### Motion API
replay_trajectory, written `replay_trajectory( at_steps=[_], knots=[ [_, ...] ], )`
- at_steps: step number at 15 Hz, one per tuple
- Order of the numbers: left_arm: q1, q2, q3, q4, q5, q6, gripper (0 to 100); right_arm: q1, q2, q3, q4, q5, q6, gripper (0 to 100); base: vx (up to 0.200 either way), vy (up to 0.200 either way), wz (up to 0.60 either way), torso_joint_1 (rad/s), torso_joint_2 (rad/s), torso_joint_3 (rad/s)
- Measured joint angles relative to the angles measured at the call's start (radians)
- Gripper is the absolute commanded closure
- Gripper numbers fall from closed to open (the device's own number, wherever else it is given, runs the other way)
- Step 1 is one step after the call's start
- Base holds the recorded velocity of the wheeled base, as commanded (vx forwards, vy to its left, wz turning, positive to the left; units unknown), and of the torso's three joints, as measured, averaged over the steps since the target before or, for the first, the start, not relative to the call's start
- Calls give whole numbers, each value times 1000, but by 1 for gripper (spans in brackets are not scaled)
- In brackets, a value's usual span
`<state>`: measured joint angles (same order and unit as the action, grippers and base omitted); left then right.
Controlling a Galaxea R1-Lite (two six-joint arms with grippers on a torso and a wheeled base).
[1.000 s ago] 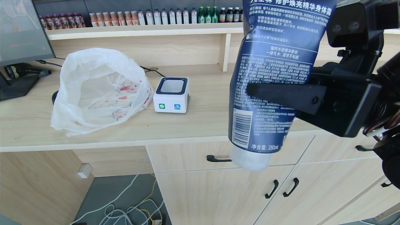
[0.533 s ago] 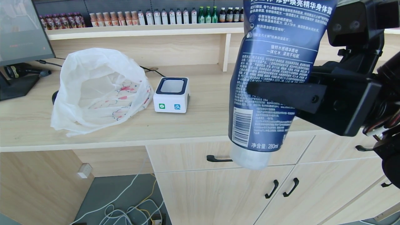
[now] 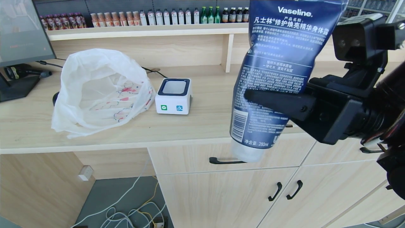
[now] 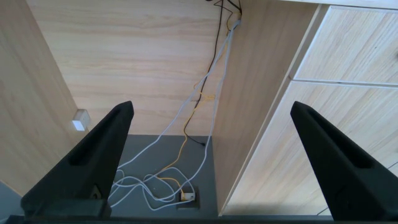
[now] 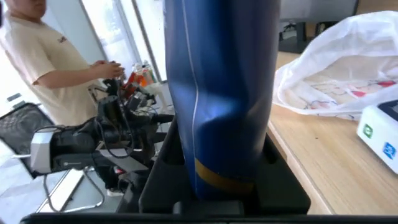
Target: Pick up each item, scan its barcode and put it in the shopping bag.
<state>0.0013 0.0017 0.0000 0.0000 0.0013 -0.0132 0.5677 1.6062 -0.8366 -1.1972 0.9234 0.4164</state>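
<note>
Gripping mid-body with my right gripper [image 3: 256, 96], clamped on the lotion tube [image 3: 278, 57], cap down, probably so the barcode stays exposed. It's held up in the air, well right of the scanner [image 3: 174, 96] and shopping bag [image 3: 98, 91] on the counter [image 3: 202, 123]. Left gripper [image 4: 211, 109] hangs spread apart, empty.

We see bright, even light on the counter [image 3: 202, 126], with only a soft shadow under the white bag [image 3: 101, 91]. In the right wrist view the blue tube [image 5: 221, 93] is close and blurred, and the windows [image 5: 124, 31] behind it are washed out.
</note>
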Motion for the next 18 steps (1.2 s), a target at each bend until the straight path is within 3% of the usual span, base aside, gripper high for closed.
replay_trajectory(
  at_steps=[6, 9, 12, 14, 18],
  knots=[
    [0, 0, 0, 0, 0, 0, 0, 24, -20, 199, 1, -360, -292, 100, 0, 0, 0, 0, 0, 0],
    [0, 0, 0, 0, 0, 0, 0, 21, -28, 299, -9, -627, -366, 100, 0, 0, 0, 0, 0, 0],
    [0, 0, 0, 0, 0, 0, 0, 20, -34, 310, -21, -895, -434, 100, 0, 0, 0, 0, 0, 0],
    [0, 0, 0, 0, 0, 0, 0, 19, -53, 323, -22, -946, -530, 100, 0, 0, 0, 0, 0, 0],
    [-2, 0, 0, 0, 0, -1, 0, -64, -80, 287, -55, -1061, -584, 100, 0, 0, 0, 0, 0, 0]
  ],
)
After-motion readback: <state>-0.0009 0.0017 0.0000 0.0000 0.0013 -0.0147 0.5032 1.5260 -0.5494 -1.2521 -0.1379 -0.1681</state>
